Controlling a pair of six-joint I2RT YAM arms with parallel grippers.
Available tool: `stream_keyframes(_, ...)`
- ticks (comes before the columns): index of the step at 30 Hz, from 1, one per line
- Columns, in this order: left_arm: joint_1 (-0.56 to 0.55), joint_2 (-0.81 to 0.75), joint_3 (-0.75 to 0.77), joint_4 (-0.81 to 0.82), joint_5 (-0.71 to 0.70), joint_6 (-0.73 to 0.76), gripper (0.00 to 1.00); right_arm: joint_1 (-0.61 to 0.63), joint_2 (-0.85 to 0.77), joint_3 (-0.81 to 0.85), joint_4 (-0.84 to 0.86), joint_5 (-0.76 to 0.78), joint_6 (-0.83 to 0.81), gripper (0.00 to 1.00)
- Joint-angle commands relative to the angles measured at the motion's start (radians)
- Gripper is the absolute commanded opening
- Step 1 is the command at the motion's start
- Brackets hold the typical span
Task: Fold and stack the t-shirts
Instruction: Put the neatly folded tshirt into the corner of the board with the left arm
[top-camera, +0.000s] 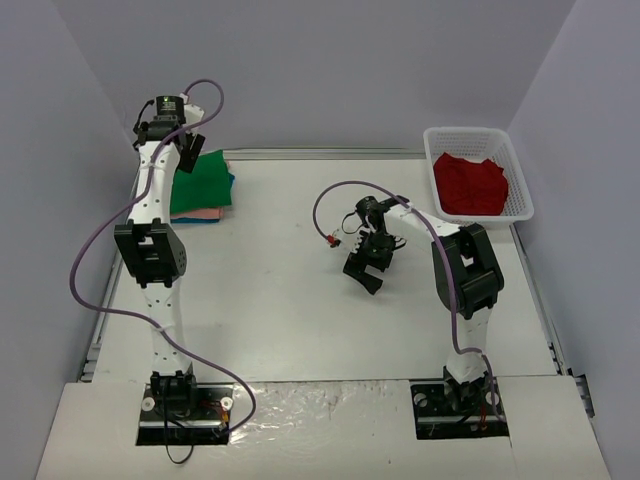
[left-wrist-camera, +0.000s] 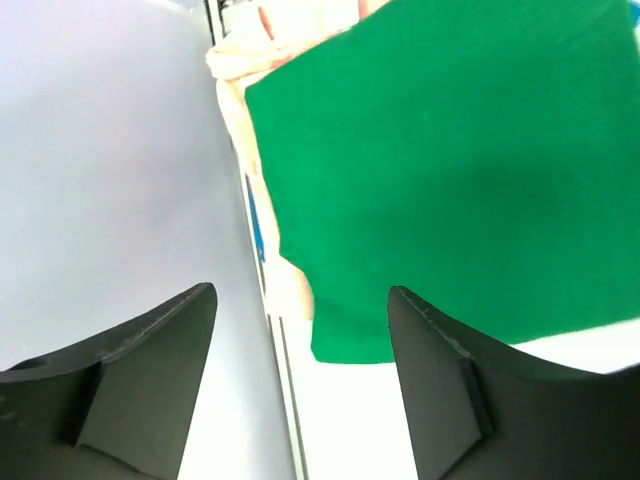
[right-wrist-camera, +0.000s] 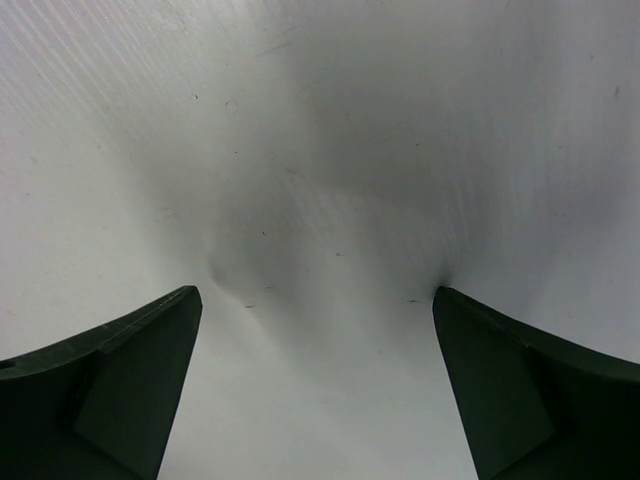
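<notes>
A folded bright green t-shirt (top-camera: 200, 185) lies on top of a stack at the far left, with a teal-blue edge (top-camera: 230, 182) and a salmon-pink shirt (top-camera: 200, 214) showing under it. In the left wrist view the green shirt (left-wrist-camera: 450, 170) fills the upper right. My left gripper (top-camera: 188, 150) is open and empty, raised above the stack's far left corner. A crumpled red t-shirt (top-camera: 470, 183) lies in the white mesh basket (top-camera: 520, 170) at the far right. My right gripper (top-camera: 365, 272) is open and empty, low over bare table (right-wrist-camera: 330, 200) in the middle.
Purple cables loop off both arms. The table's raised rim (top-camera: 320, 153) runs along the back and sides, and grey walls close in on the left and right. The left wall (left-wrist-camera: 110, 150) is close beside my left gripper.
</notes>
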Motion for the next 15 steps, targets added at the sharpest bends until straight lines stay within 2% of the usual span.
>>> stream_keyframes(1,0.010,-0.045,-0.016,0.054,-0.090,0.032,0.68,-0.019,0.180,-0.106,-0.004,0.017,-0.004,1.00)
stream_keyframes(7,0.011,-0.122,-0.112,0.135,-0.193,0.048,0.68,-0.020,0.170,-0.108,-0.007,0.022,-0.004,1.00)
stream_keyframes(10,0.008,-0.192,-0.204,0.171,-0.181,0.042,0.68,-0.022,0.155,-0.108,-0.011,0.008,-0.010,1.00)
stream_keyframes(12,0.007,-0.264,-0.253,0.160,-0.109,0.018,0.73,-0.022,0.140,-0.105,-0.013,0.007,-0.013,1.00)
stream_keyframes(14,0.010,-0.332,-0.363,0.161,-0.005,-0.043,0.74,-0.022,0.128,-0.101,-0.014,0.004,-0.012,1.00)
stream_keyframes(15,0.011,-0.411,-0.411,0.174,0.050,-0.060,0.76,-0.022,0.114,-0.098,-0.016,0.001,-0.013,1.00)
